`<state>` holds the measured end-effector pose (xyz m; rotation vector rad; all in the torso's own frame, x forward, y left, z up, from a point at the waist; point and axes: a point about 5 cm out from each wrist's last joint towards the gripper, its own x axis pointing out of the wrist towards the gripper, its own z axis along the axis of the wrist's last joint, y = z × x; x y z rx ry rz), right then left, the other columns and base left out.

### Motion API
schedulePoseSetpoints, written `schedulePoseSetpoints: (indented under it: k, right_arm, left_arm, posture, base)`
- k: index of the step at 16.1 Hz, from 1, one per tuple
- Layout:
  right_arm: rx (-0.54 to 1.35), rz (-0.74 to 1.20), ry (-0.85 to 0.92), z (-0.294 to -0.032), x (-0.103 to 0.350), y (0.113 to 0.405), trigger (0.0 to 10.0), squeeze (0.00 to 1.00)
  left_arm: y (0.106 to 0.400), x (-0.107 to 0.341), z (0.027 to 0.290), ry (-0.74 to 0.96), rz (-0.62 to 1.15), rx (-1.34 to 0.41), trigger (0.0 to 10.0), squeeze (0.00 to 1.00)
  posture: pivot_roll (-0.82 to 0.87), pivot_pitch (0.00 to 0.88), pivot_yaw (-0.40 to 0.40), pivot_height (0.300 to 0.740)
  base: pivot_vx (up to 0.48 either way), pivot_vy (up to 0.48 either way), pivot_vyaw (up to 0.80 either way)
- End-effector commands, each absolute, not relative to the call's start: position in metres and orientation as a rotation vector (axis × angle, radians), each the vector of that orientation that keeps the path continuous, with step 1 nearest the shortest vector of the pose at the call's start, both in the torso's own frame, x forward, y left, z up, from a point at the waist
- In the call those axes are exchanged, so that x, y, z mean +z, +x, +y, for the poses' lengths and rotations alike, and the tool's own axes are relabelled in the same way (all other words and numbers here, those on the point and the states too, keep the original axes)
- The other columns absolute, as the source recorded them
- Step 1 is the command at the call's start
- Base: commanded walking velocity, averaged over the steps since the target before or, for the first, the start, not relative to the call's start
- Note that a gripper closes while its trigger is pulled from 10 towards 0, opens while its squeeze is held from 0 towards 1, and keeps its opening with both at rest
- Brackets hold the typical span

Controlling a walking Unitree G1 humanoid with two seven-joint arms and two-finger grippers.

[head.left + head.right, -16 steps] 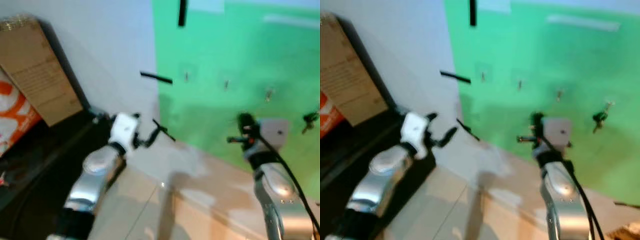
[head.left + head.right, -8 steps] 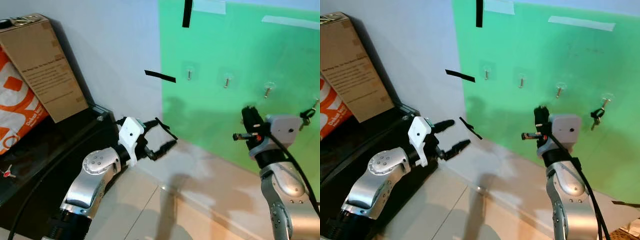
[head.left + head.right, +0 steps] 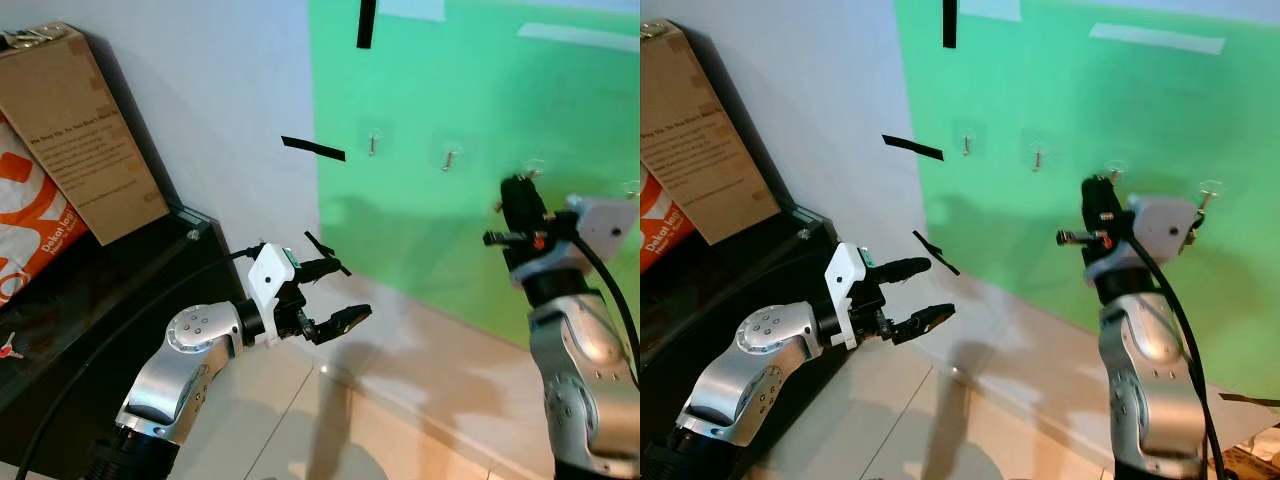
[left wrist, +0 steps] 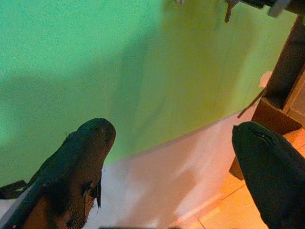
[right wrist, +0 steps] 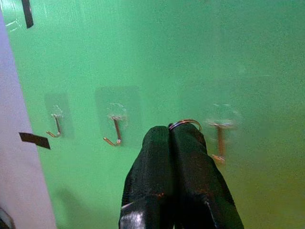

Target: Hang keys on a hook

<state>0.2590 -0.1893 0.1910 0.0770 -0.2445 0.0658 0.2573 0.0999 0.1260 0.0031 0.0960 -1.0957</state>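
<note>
The key ring (image 5: 185, 123) protrudes from the tips of the right gripper (image 5: 174, 136), whose fingers are pressed together, clamping it. In the right wrist view the ring sits at frame centre, just beside the third hook (image 5: 218, 141) on the green board (image 5: 143, 57); two more hooks (image 5: 114, 130) lie toward the left. In the left eye view, the left gripper (image 3: 338, 292) is at lower centre, fingers spread apart, empty. A cardboard box (image 3: 85, 130) leans at the upper left.
</note>
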Motion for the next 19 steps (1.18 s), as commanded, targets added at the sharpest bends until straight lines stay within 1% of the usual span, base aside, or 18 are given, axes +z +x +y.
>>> schedulePoseSetpoints:
  k: [1, 4, 8, 14, 19]
  right_arm:
    - [0.091, -0.248, 0.09, -0.186, 0.192, 0.261, 10.0, 0.0]
    - [0.094, -0.264, 0.125, -0.185, 0.196, 0.266, 10.0, 0.0]
    - [0.002, -0.258, 0.171, -0.198, 0.193, 0.267, 10.0, 0.0]
    - [-0.133, -0.187, 0.281, -0.217, 0.175, 0.253, 10.0, 0.0]
    - [-0.178, -0.178, 0.316, -0.22, 0.17, 0.243, 10.0, 0.0]
  left_arm:
    - [0.257, 0.129, 0.101, 0.011, 0.093, -1.106, 10.0, 0.08]
    - [0.256, 0.13, 0.101, 0.008, 0.099, -1.111, 10.0, 0.08]
    - [0.256, 0.13, 0.101, 0.009, 0.106, -1.116, 10.0, 0.09]
    - [0.257, 0.13, 0.101, 0.009, 0.111, -1.118, 10.0, 0.09]
    - [0.257, 0.131, 0.101, 0.011, 0.109, -1.117, 10.0, 0.08]
  posture:
    - [-0.14, 0.0, 0.094, 0.74]
    - [-0.14, 0.0, 0.096, 0.74]
    - [-0.14, 0.0, 0.096, 0.74]
    - [-0.14, 0.0, 0.101, 0.74]
    - [-0.14, 0.0, 0.1, 0.74]
  base:
    - [0.0, 0.0, 0.0]
    - [0.0, 0.0, 0.0]
    - [0.0, 0.0, 0.0]
    - [0.0, 0.0, 0.0]
    - [0.0, 0.0, 0.0]
